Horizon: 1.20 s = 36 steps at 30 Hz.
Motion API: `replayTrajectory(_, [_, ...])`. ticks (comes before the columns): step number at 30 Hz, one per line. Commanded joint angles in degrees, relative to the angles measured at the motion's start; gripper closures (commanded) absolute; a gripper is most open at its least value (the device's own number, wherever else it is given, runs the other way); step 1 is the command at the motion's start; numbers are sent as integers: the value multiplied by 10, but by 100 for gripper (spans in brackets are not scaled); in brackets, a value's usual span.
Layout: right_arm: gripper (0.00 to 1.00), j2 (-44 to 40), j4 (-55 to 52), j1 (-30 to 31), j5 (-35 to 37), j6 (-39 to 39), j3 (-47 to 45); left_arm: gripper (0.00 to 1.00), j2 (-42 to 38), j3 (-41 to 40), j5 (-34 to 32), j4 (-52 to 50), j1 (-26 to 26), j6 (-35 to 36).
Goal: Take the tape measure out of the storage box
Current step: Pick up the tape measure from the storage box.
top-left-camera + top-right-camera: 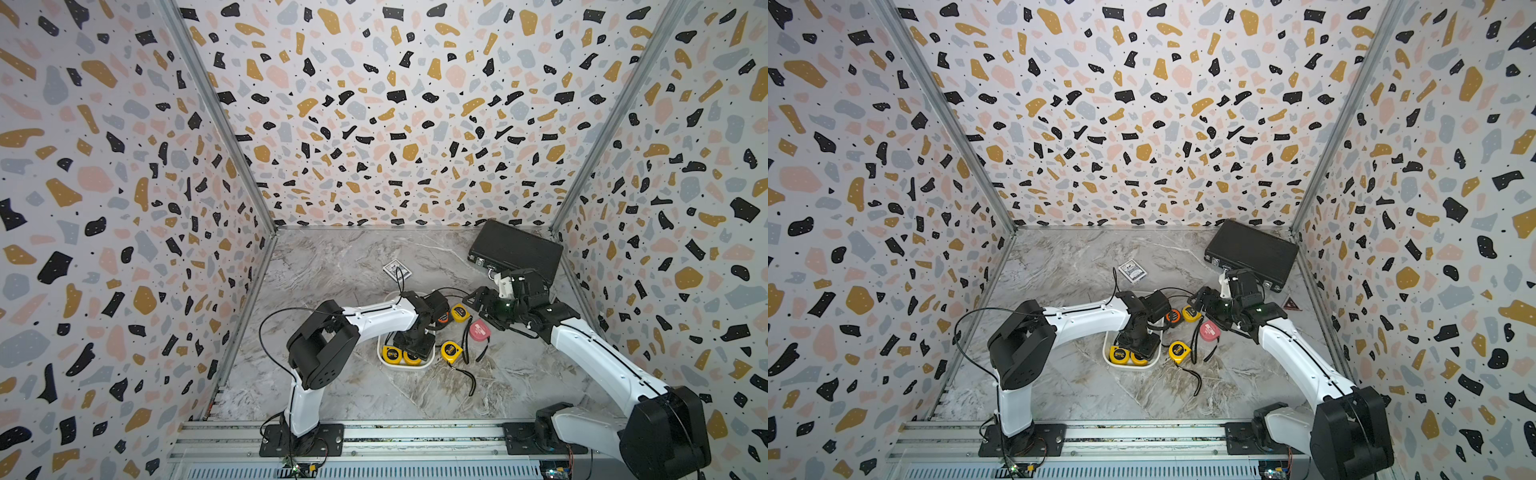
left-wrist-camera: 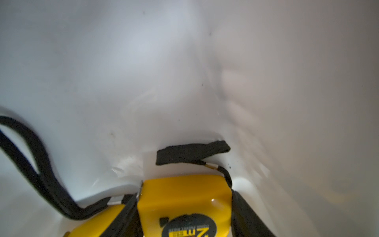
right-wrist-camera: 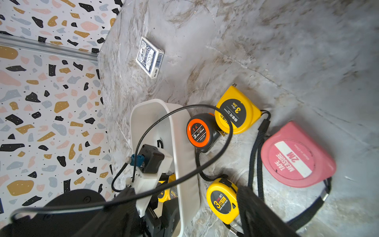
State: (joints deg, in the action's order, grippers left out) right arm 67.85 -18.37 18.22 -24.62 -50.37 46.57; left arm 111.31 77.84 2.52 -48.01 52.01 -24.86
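The white storage box [image 1: 405, 367] [image 1: 1130, 365] lies mid-table with two yellow tape measures at its near end. My left gripper [image 1: 410, 352] [image 1: 1140, 350] reaches down into it. In the left wrist view both black fingers [image 2: 246, 213] press the sides of a yellow tape measure [image 2: 184, 201] marked 2m, so the gripper is shut on it. A second yellow one [image 2: 96, 223] lies beside it on the box floor [image 2: 143, 82]. My right gripper [image 1: 482, 307] [image 1: 1204, 301] [image 3: 184, 197] hangs open above the table just right of the box [image 3: 181, 143], holding nothing.
Outside the box on its right lie an orange-black tape measure [image 1: 443, 318], two yellow ones [image 1: 459, 312] [image 1: 451, 351] and a pink one [image 1: 478, 330], with black wrist straps trailing. A black briefcase [image 1: 515, 249] sits in the back right corner; a card deck [image 1: 397, 270] behind the box.
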Motion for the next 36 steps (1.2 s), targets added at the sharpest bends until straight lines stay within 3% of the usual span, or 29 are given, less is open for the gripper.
replayTrajectory(1, [18,-15,6,-2,4,-4,14,59,1,14,-14,-23,3,-5])
replayTrajectory(6, [18,-23,4,-2,2,-6,12,83,-4,21,-9,-24,3,-12])
replayTrajectory(11, [18,-31,2,-2,-1,-7,8,100,-17,31,-14,-35,2,-22])
replayTrajectory(23, [18,-55,4,3,-17,-12,-3,100,-73,63,-11,-78,-22,-74])
replayTrajectory(36, [18,-130,30,37,-34,-26,-53,100,-147,152,-14,-114,-43,-190])
